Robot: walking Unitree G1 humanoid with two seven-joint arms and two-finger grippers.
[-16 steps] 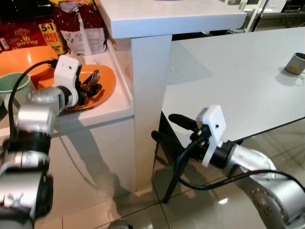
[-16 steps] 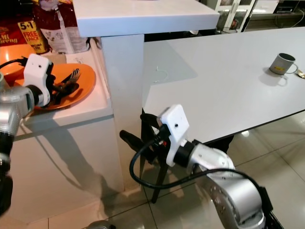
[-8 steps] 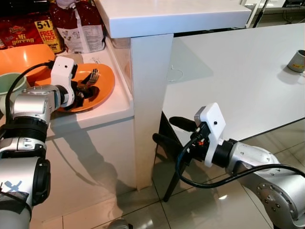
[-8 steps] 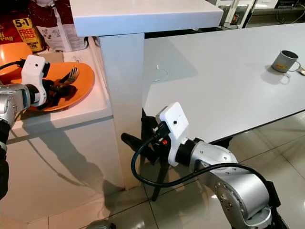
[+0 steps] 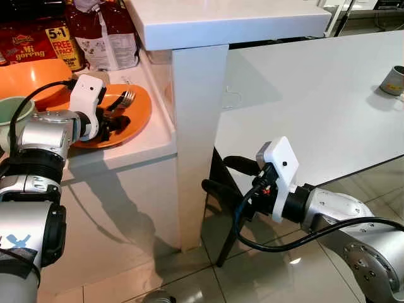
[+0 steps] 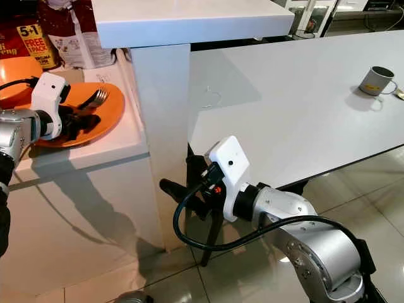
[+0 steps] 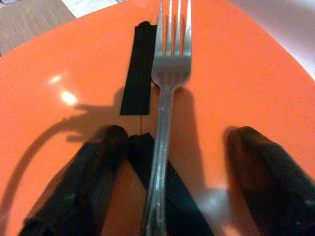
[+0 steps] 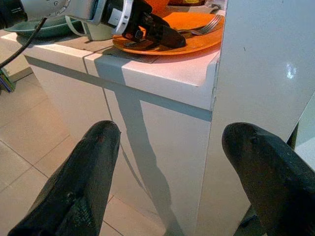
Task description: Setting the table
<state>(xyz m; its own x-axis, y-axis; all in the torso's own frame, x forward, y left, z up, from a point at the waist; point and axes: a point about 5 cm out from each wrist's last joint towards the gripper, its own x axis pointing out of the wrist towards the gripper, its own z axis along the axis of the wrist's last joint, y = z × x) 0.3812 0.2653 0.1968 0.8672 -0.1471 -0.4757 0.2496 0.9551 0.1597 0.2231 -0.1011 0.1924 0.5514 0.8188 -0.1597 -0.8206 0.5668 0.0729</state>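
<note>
The fork (image 7: 165,123) lies on the orange plate (image 5: 136,117), on the low surface at far left. The left gripper (image 7: 174,162) straddles its handle, fingers spread. It looks thin, stiff and slippery steel; mid-handle seems the best hold. The right gripper (image 8: 174,167) hangs spread, idle.

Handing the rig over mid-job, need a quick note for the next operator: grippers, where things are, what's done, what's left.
Left gripper: open, fingers either side of the fork handle on the orange plate on the counter; not yet closed.
Right gripper: open, holding nothing, low beside the white pillar.
Grey mug stands on the white table.
Done: the left gripper is lined up on the fork.
Left: grasp fork, carry it and the plate to the table.
</note>
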